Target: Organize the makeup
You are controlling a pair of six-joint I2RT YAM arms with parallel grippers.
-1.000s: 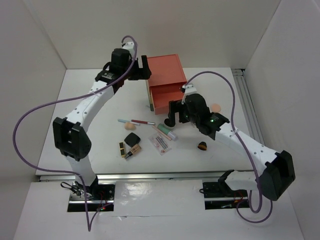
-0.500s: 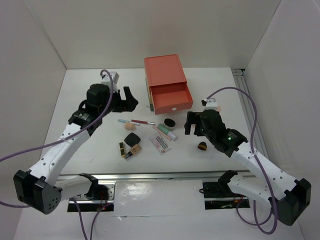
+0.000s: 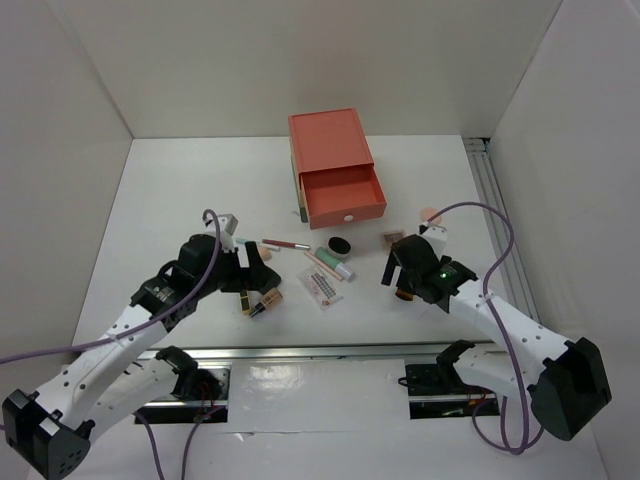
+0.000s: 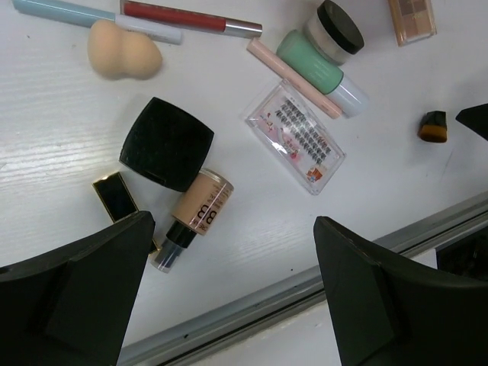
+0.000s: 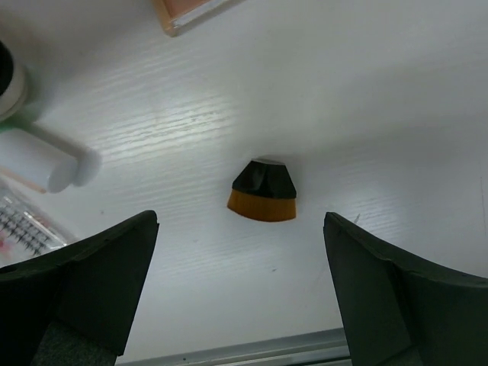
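- The left pincer (image 4: pixel 232 248) hangs low over the desk (image 4: pixel 61 145), jaws wide apart, holding nothing.
- Just ahead of its gap lies the black square compact (image 4: pixel 166 143). A tan foundation bottle (image 4: pixel 200 210) appears to touch the compact's near edge. The gold-black lipstick (image 4: pixel 116 197) sits by the left finger.
- Farther ahead are a clear lash tray (image 4: pixel 295 137), the mint tube (image 4: pixel 313 67), the round black pot (image 4: pixel 335 27) and a beige sponge (image 4: pixel 122 52).
- The right pincer (image 5: pixel 240 252) is likewise spread and empty. A small black-and-amber brush head (image 5: pixel 263 200) lies just ahead of its gap, untouched.
- A corner of the pink palette (image 5: pixel 187 9) shows far ahead of it.
- The coral drawer box (image 3: pixel 335 180), one drawer pulled out, stands well beyond both pincers.
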